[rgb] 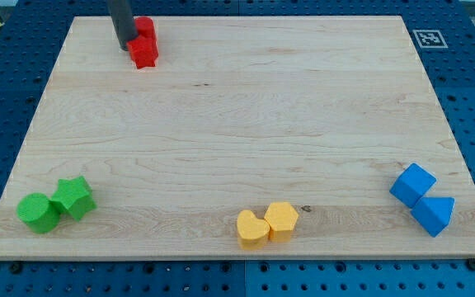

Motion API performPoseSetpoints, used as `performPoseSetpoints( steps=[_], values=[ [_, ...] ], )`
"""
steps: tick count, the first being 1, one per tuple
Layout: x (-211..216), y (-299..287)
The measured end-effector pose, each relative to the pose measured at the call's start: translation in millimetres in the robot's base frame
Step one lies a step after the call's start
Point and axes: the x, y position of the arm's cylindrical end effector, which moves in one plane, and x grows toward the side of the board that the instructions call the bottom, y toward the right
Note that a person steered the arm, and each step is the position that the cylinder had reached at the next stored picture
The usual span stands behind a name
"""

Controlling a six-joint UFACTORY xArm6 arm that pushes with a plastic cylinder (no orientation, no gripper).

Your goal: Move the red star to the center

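Here, my tip (128,47) rested on the board (237,140) near the view's top left corner, a bare rod with no jaws to open or close and nothing held, touching the left side of the red star (145,53). The star sat just right of my tip, with a second red block (145,27) against it on the far side. As I judged it, a good push meant working round to the star's upper left, then driving it down and to the right toward the centre, well apart, without dragging the neighbour. Far off along the bottom lay two green blocks (56,205), two yellow blocks (267,223) and two blue blocks (422,199).
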Motion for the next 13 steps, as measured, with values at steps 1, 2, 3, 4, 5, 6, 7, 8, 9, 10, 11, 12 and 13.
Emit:
performPoseSetpoints(
  steps=[1,2,3,4,5,6,7,8,9,10,11,12,13],
  values=[
    [15.9,1.6],
    [50.9,9.7],
    [83.8,26.5],
    [112.1,49.7],
    [120.7,44.0],
    [107.7,-9.1],
    [51.9,-28.1],
    [7.3,-21.5],
    [6.5,15.2],
    [7.4,17.8],
    [18.5,35.0],
    [39.5,66.7],
    [66.9,100.9]
  ],
)
